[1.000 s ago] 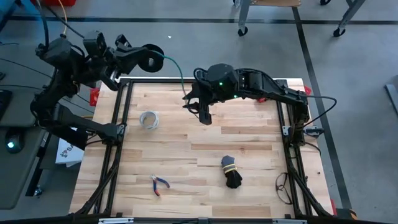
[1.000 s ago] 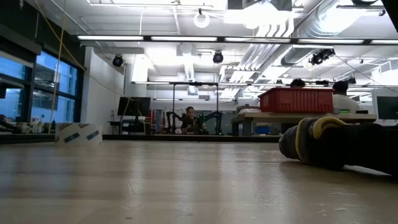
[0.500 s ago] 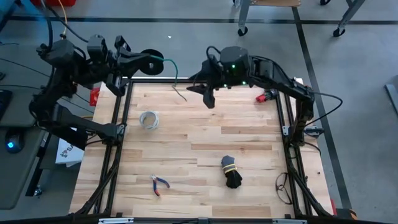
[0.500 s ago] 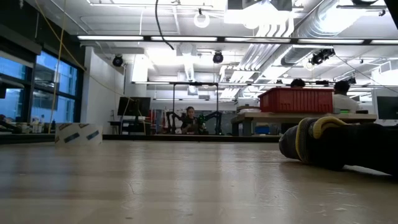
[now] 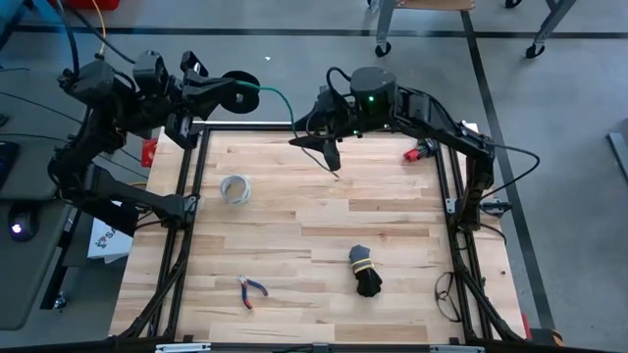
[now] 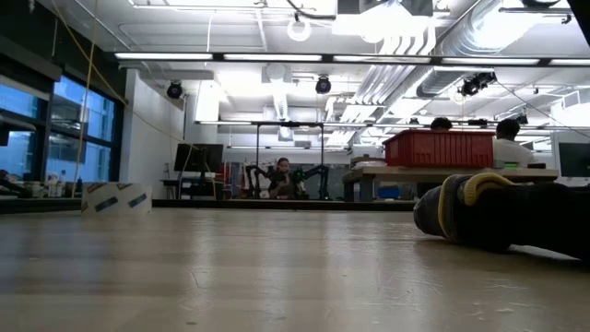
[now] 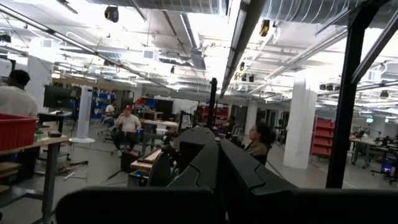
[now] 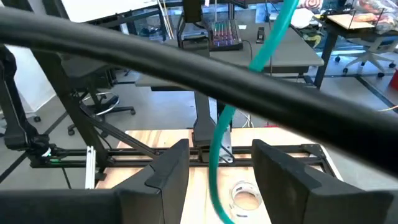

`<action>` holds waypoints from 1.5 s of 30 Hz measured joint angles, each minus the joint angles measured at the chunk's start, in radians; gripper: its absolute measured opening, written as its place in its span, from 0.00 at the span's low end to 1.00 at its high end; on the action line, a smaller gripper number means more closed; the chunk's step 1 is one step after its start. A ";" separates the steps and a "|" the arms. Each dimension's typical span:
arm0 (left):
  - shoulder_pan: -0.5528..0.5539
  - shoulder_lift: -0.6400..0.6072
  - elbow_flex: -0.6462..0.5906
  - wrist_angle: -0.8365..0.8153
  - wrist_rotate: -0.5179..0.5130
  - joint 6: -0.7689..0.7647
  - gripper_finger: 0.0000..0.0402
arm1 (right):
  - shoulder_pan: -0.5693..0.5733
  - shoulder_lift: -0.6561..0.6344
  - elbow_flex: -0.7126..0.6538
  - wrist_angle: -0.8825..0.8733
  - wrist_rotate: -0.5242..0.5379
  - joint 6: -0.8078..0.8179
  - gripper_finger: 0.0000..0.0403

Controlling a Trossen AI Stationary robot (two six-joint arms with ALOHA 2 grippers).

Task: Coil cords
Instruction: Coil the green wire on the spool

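Overhead, left gripper clamped on cord coil, right gripper part open (tail between fingers).

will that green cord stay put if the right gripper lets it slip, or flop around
Probably flops: the green cord sags in a loose arc from the coil on the left gripper. It looks thin and light, and hangs between the open right gripper fingers, so it may slide out.

The cord is green along its tail and dark where it is coiled, and in the right wrist view it shows teal-green. The table is pale striped wood in a black frame, carrying a pale grey-white ring, red-handled pliers and a black and grey cloth bundle with a yellow tie. Both arms are dark, and a red bin stands in the room behind.
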 joint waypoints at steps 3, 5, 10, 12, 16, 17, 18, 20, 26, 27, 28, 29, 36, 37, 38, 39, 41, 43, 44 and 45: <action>0.000 0.001 0.000 -0.002 0.000 0.000 0.00 | 0.000 0.001 0.000 -0.004 -0.010 -0.002 0.42; 0.000 0.001 0.000 -0.002 0.000 0.000 0.00 | 0.000 0.001 0.000 -0.007 -0.014 -0.003 0.41; 0.000 0.001 0.000 0.011 0.000 0.000 0.00 | 0.000 0.001 0.000 0.000 -0.014 -0.021 0.37; 0.000 0.004 0.000 0.026 0.000 0.000 0.00 | 0.000 0.001 0.000 0.004 -0.009 -0.021 0.35; 0.000 0.006 0.000 0.026 0.000 0.000 0.00 | 0.000 0.001 0.000 0.004 0.097 -0.024 0.34; 0.000 0.006 0.000 0.025 0.000 0.000 0.00 | 0.000 0.002 0.000 0.005 0.102 -0.029 0.34; 0.000 0.006 0.000 0.026 0.000 0.000 0.00 | 0.000 0.002 0.000 0.008 0.101 -0.029 0.34; 0.000 0.006 0.000 0.027 0.000 0.000 0.00 | -0.001 0.002 0.000 0.017 0.077 -0.029 0.34; 0.000 0.006 0.000 0.026 0.000 0.000 0.00 | 0.017 0.002 0.000 0.018 0.008 -0.029 0.34; 0.000 0.006 0.000 0.026 0.000 0.000 0.00 | 0.020 0.002 0.000 0.022 0.008 -0.029 0.34; 0.000 0.008 0.000 0.027 0.000 0.000 0.00 | 0.021 0.002 0.000 0.024 0.007 -0.029 0.33; 0.000 0.010 0.000 0.028 0.000 0.000 0.00 | 0.021 0.002 0.000 0.024 0.007 -0.029 0.33; 0.000 0.026 0.000 0.045 0.000 -0.002 0.00 | 0.020 0.002 0.000 0.031 0.019 -0.037 0.33; 0.000 0.027 0.000 0.055 0.000 -0.002 0.00 | 0.020 0.002 0.000 0.031 0.025 -0.044 0.33; 0.000 0.028 0.000 0.055 0.000 -0.003 0.00 | 0.020 0.002 0.000 0.029 0.031 -0.049 0.33; 0.000 0.031 0.000 0.056 0.000 -0.003 0.00 | 0.020 0.002 0.000 0.029 0.039 -0.055 0.33; 0.000 0.034 0.000 0.055 0.000 -0.006 0.00 | 0.020 0.002 0.000 0.029 0.058 -0.058 0.33; 0.000 0.036 0.000 0.055 0.000 -0.018 0.00 | 0.020 0.002 0.000 0.029 0.084 -0.074 0.33; 0.000 0.036 0.000 0.056 0.001 -0.019 0.00 | 0.020 0.002 0.000 0.027 0.091 -0.080 0.33; 0.000 0.035 0.000 0.057 0.001 -0.018 0.00 | 0.020 0.002 0.000 0.024 0.090 -0.081 0.33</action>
